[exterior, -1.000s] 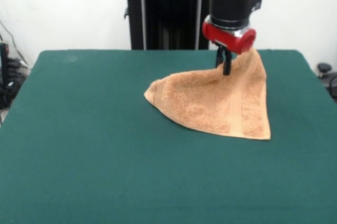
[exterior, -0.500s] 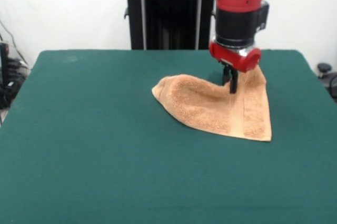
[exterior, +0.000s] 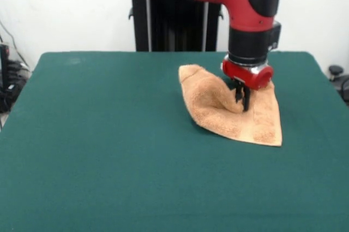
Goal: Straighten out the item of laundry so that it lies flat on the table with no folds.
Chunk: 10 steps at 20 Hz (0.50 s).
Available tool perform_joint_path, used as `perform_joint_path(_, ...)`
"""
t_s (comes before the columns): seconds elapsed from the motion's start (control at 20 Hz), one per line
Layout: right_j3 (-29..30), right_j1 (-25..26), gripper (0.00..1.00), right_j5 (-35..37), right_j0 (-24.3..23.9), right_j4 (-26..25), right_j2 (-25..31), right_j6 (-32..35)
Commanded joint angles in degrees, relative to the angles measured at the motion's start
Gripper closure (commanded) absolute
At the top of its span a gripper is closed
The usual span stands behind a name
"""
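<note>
The orange-tan towel, the item of laundry (exterior: 218, 109), lies bunched on the dark green table (exterior: 109, 150), right of centre. Its left part is drawn up into a raised fold, while its near right corner lies flat and pointed. My gripper (exterior: 241, 100) hangs from the red and black arm directly over the towel's middle. Its dark fingers are shut on a pinch of the cloth, low and close to the table.
The black pedestal (exterior: 169, 19) stands behind the table's far edge. Dark cables and gear (exterior: 8, 79) sit off the left side, and another dark object (exterior: 338, 77) off the right side.
My gripper has moved down and toward the near side with the cloth in it. The towel's left corner has been dragged to the right and far side, so the towel is more bunched.
</note>
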Motion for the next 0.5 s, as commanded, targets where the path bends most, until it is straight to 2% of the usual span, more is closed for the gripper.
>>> perform_joint_path(0.05, 5.79, 9.30, 1.00, -5.08, 0.69, 1.97, 11.01, 19.91)
perform_joint_path(0.3, 5.68, 10.86, 1.00, -6.73, 3.38, 1.43, 9.47, 19.11)
perform_joint_path(0.5, 6.57, 11.58, 1.00, -8.24, 3.41, -0.49, 8.89, 18.10)
